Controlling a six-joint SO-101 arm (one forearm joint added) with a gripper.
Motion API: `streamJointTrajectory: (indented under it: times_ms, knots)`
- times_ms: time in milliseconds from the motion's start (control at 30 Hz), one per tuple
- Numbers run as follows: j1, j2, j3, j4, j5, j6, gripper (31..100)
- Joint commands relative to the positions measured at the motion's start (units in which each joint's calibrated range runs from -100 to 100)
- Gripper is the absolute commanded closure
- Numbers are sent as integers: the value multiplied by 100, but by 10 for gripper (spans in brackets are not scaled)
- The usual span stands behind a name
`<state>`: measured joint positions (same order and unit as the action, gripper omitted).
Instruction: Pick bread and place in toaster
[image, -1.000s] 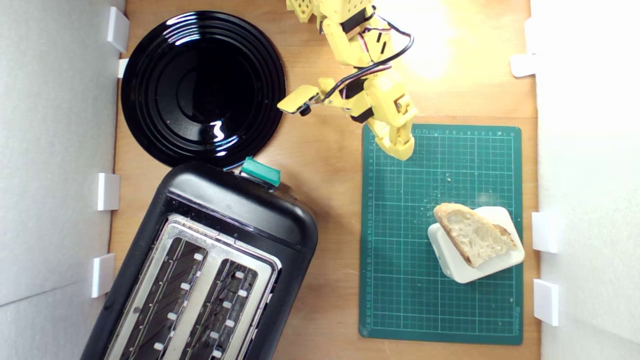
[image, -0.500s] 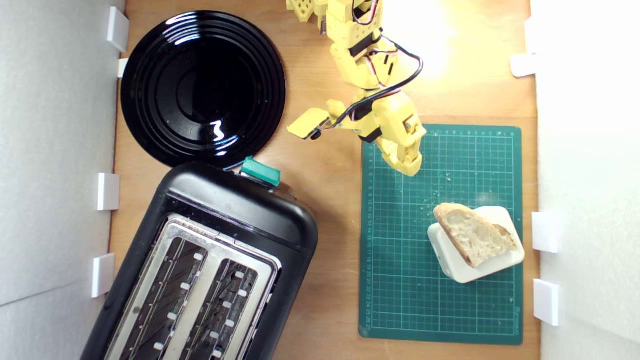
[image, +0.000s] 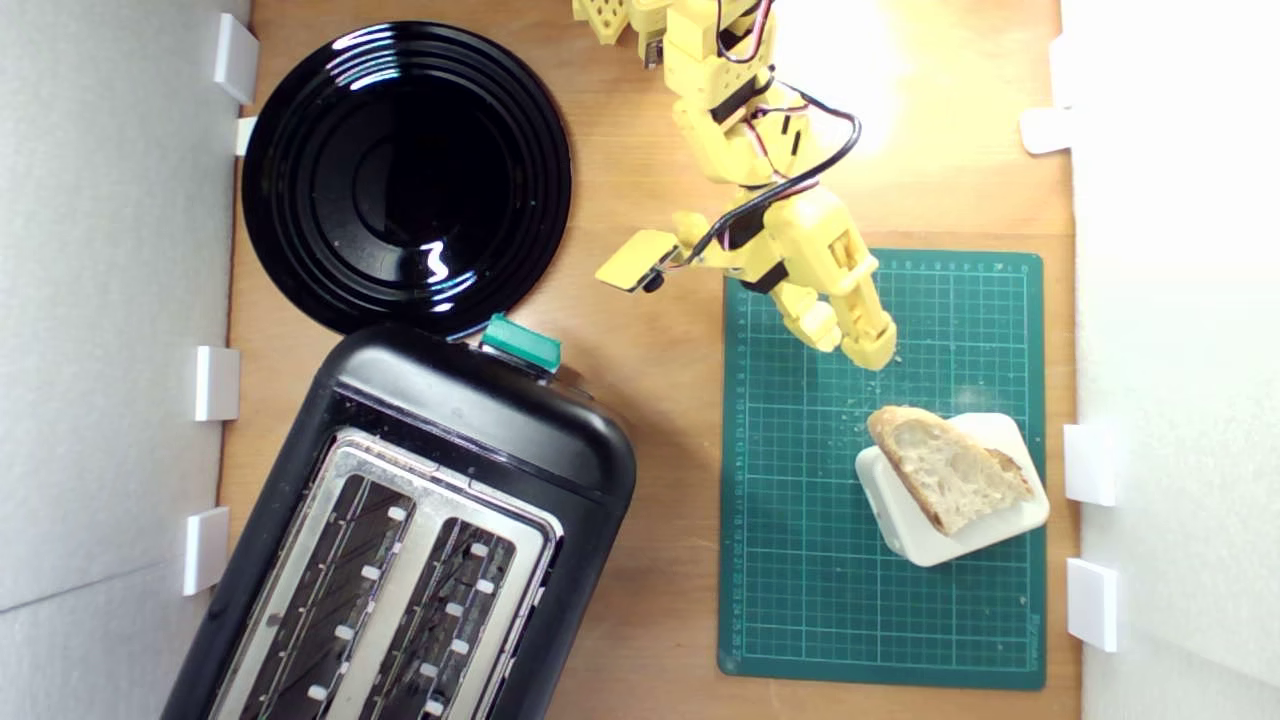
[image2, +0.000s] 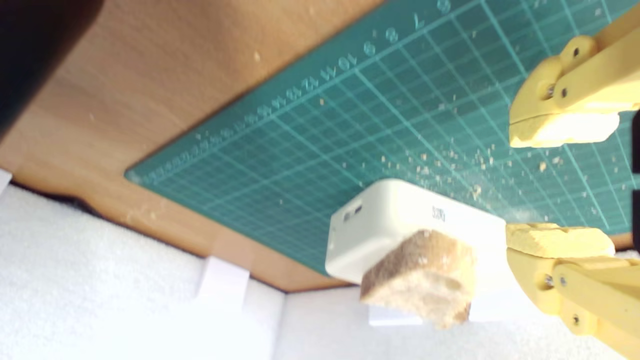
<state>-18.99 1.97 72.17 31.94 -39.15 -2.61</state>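
Bright light overexposes the far edge of the wooden tabletop (image: 930, 110); the glossy round black plate (image: 405, 175) shows glare. Wrist view is slightly soft.

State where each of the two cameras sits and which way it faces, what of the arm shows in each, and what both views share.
Exterior view: overhead, looking straight down on the wooden table, with toaster, black plate and cutting mat; the yellow arm reaches in from the top edge, gripper open.
Wrist view: on the wrist, low, looking past the gripper's two fingertips at the bread.
Shared: bread on the white block, mat, crumbs, gripper.
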Motion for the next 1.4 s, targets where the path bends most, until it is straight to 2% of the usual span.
streamJointTrajectory:
  times_ms: [0,133,267,667,700,833,900,1367]
  knots:
    - [-67,-31,-258,-57,-300,8,567]
    - [-43,27,-258,-66,-633,2,567]
    - [-59,485,-267,-619,-1196,34,566]
    - [-18,593,-331,-656,-1264,144,565]
    - [-18,593,-331,-656,-1264,165,556]
    - [-67,618,-331,-973,-1264,165,411]
    - [-67,626,-331,-991,-1264,170,372]
    - [-341,1225,-1220,-1073,-1264,159,367]
